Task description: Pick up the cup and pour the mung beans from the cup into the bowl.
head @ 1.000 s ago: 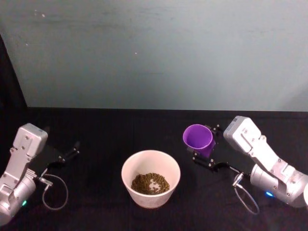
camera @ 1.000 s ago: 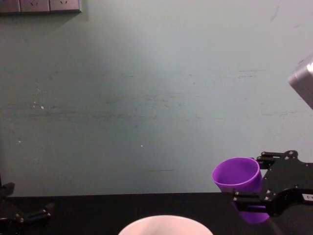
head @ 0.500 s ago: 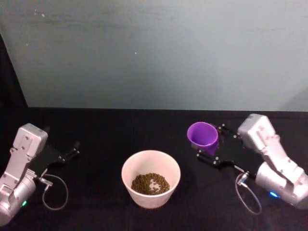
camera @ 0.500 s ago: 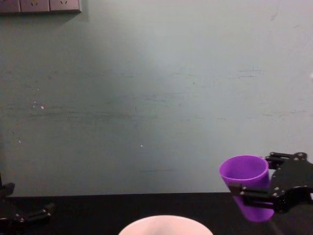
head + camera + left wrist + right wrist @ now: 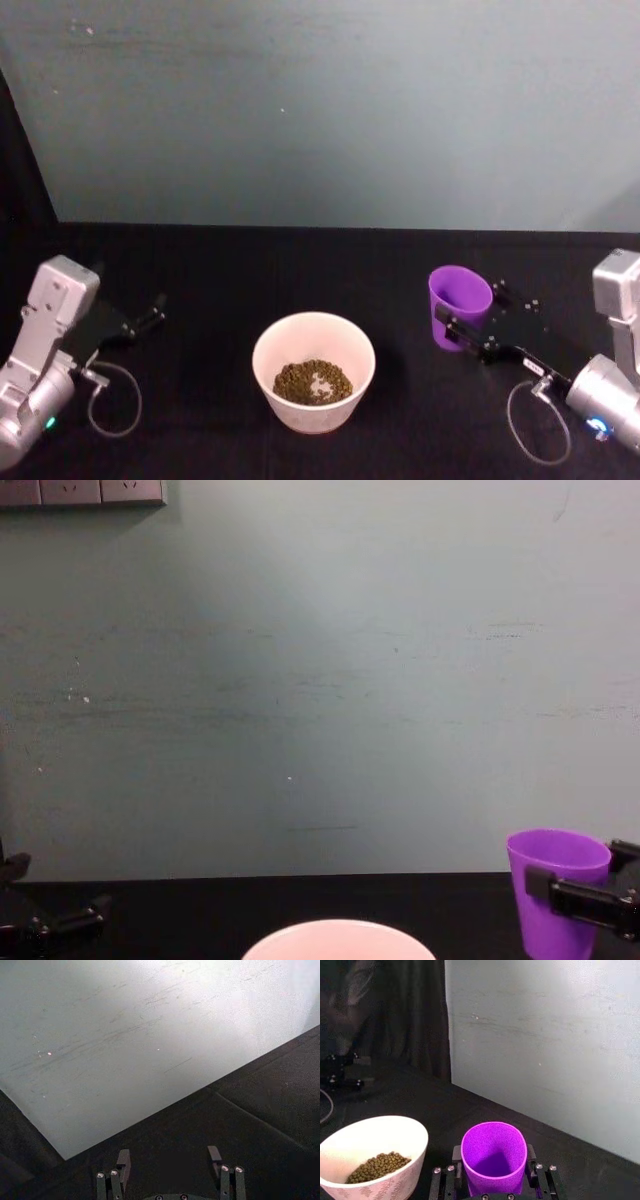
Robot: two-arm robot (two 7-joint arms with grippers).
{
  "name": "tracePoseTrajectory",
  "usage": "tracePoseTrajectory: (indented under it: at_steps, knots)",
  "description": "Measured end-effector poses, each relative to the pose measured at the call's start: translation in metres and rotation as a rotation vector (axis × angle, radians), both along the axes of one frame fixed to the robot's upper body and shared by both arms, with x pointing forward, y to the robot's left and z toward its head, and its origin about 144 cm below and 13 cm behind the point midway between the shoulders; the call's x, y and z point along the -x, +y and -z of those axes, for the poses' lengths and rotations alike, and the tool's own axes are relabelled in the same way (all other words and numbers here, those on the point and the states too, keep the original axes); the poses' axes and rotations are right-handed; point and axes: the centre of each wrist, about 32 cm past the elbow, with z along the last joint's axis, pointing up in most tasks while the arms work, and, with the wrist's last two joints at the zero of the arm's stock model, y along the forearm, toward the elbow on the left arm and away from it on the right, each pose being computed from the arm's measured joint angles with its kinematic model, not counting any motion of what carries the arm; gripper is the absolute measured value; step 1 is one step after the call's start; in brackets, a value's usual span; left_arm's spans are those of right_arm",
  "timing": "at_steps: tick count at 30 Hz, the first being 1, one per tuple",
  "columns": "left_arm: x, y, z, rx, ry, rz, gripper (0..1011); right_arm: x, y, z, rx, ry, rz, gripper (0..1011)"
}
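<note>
You are past the pour, by my reading: the right gripper (image 5: pixel 468 330) is clamped on the upright, empty cup (image 5: pixel 459 304), right of the bowl (image 5: pixel 313 370). Next, set it down and release. The left gripper (image 5: pixel 150 317) sits parked, fingers apart. One cup, one bowl, beans (image 5: pixel 312 381) inside.

No words, numbers or signs can be read here — not on any thing, big or small.

Chest view: bowl (image 5: pixel 338 935) cut off at the lower edge, rim only, contents hidden. Cup (image 5: pixel 556 892) base also cut off there, right of the bowl.
</note>
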Motion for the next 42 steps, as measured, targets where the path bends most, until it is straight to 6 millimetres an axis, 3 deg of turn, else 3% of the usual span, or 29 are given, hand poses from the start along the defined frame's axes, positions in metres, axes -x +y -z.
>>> tracePoseTrajectory:
  at_steps: [7,16,42]
  knots:
    - [0.000,0.000,0.000,0.000,0.000,0.000,1003,-0.007,-0.007,0.024,-0.114,0.060,0.005,723]
    - [0.000,0.000,0.000,0.000,0.000,0.000,1003,-0.010,-0.003,0.037,-0.129,0.096,0.008,723]
    - [0.000,0.000,0.000,0.000,0.000,0.000,1003,-0.010,0.006,0.041,-0.049,0.079,0.025,723]
